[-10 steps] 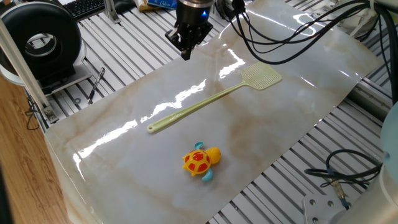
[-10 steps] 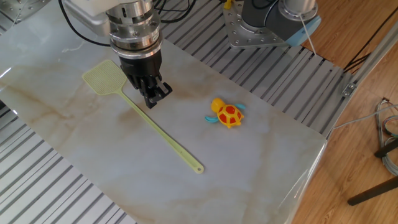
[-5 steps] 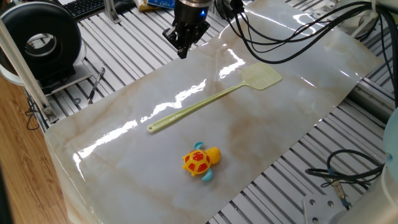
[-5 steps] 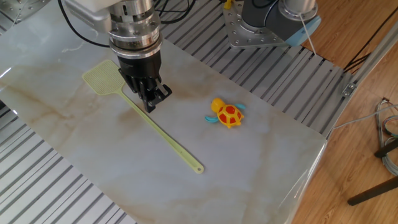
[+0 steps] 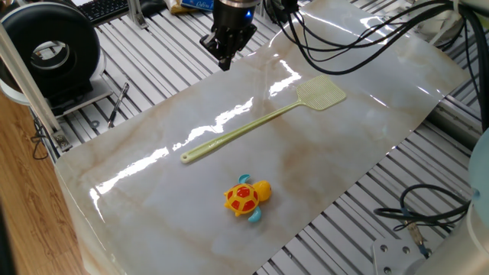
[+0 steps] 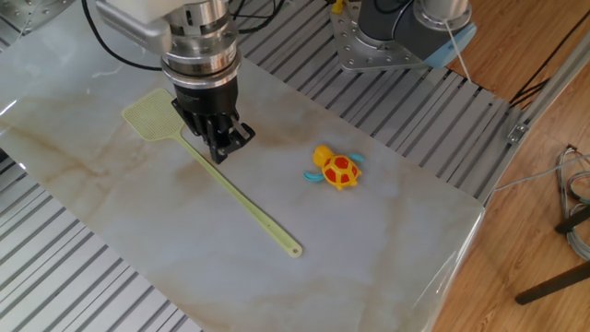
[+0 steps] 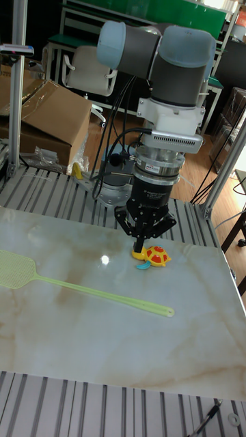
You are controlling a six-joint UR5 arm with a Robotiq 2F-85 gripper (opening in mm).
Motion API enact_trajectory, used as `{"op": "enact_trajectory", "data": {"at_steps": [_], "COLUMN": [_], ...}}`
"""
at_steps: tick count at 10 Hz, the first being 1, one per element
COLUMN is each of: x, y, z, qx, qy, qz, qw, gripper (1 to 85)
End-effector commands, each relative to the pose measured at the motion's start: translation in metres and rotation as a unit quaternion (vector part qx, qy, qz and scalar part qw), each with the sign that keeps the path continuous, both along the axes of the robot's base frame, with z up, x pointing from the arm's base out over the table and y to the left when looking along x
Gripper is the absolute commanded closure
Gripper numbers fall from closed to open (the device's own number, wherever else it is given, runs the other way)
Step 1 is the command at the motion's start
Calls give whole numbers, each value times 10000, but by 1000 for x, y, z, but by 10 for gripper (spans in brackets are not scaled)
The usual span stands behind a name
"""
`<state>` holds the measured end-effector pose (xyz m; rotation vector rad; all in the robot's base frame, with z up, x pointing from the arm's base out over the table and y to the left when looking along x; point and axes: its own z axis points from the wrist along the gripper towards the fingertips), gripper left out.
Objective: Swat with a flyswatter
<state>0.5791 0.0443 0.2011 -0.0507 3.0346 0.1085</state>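
The pale yellow-green flyswatter (image 5: 244,131) lies flat on the marble tabletop (image 5: 153,206), mesh head (image 5: 321,93) at the right and handle end with its hole (image 5: 184,158) at the left. It also shows in the other fixed view as the flyswatter (image 6: 235,198) and in the tall view as the flyswatter (image 7: 96,293). My gripper (image 5: 224,63) hangs in the air above the table, apart from the swatter, its fingers closed to a point and holding nothing. In the other fixed view the gripper (image 6: 219,154) lines up over the handle near the head. The tall view shows the gripper (image 7: 139,250) pointing straight down.
An orange-and-yellow toy turtle (image 5: 246,198) sits on the marble in front of the handle. Black cables (image 5: 344,46) loop over the back right. A round black device (image 5: 50,50) stands off the table at left. The arm's base (image 6: 396,32) is at the front right of the table.
The gripper has shifted slightly toward the back left edge of the table. The flyswatter and the turtle have not moved.
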Motion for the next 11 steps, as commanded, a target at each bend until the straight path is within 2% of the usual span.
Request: {"op": "enact_trajectory", "data": {"at_steps": [1, 2, 3, 7, 8, 9, 11], "x": [-4, 0, -2, -8, -10, -15, -16], "y": [-2, -2, 5, -5, -5, -4, -5], "z": [0, -1, 0, -4, -6, -6, -4], "qx": [-27, -8, 154, 51, 135, 194, 143], "qy": [43, -28, -10, 35, 2, 80, 63], "qz": [262, 280, 197, 246, 244, 213, 341], "qw": [9996, 9996, 9997, 9997, 9996, 9996, 9993], "gripper": [843, 843, 843, 843, 843, 843, 843]}}
